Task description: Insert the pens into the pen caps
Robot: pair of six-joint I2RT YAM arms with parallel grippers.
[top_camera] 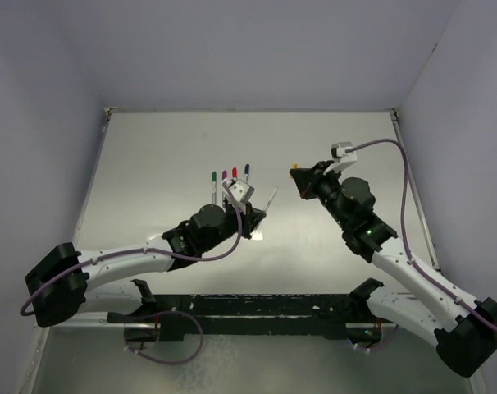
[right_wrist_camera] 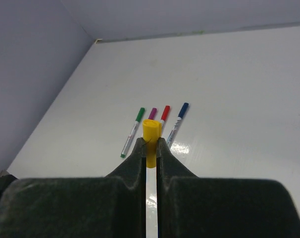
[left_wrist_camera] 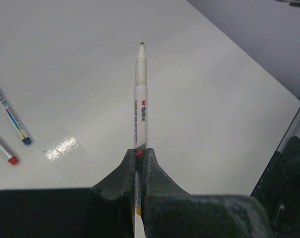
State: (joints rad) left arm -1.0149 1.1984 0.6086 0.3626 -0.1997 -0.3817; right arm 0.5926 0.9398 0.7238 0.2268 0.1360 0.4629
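Observation:
My left gripper is shut on a silver-white pen, held by its rear end with the bare dark tip pointing away, above the table. My right gripper is shut on the yellow-orange cap, whose open end pokes out past the fingertips. The pen tip and the cap are apart, with a small gap in the top view. On the table lie the green, magenta, red and blue pens, each wearing its coloured cap.
The white table is walled in by pale panels at the back and on both sides. The capped pens lie in a row just beyond my left gripper. A dark frame runs along the near edge by the arm bases.

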